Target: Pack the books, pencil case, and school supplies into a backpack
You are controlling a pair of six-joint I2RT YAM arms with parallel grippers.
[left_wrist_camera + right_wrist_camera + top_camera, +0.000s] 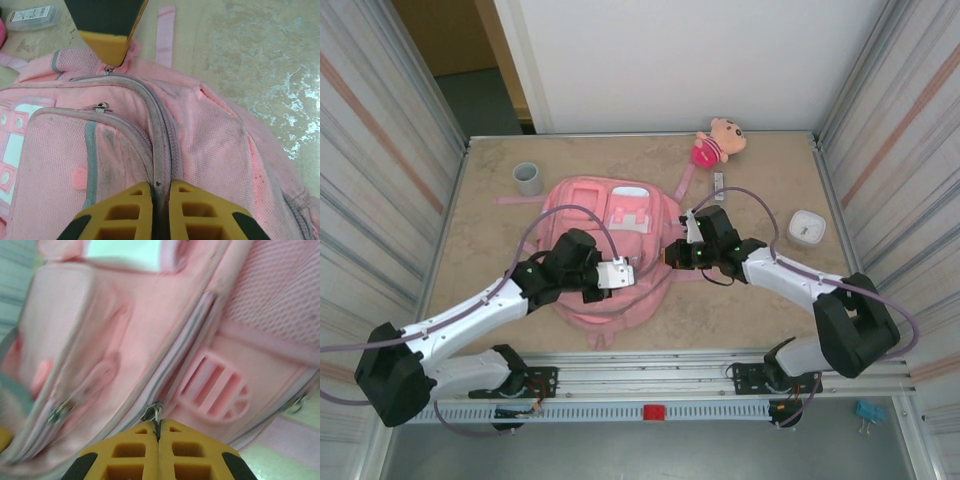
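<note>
Both tools clamp the pink backpack (610,305): my left tool (161,187) nips its zip seam (161,135); my right tool (158,432), at 3 o'clock, pinches a zip pull (153,413).

Blurs the backpack (125,340) in the right wrist view, crops it on every side. Clips a clear case (32,17) at the left wrist view's top edge.

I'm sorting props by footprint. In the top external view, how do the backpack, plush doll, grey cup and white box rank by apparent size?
1. pink backpack, by far the largest
2. plush doll
3. white box
4. grey cup, close to the box and only slightly narrower, so that order is unsure
</note>
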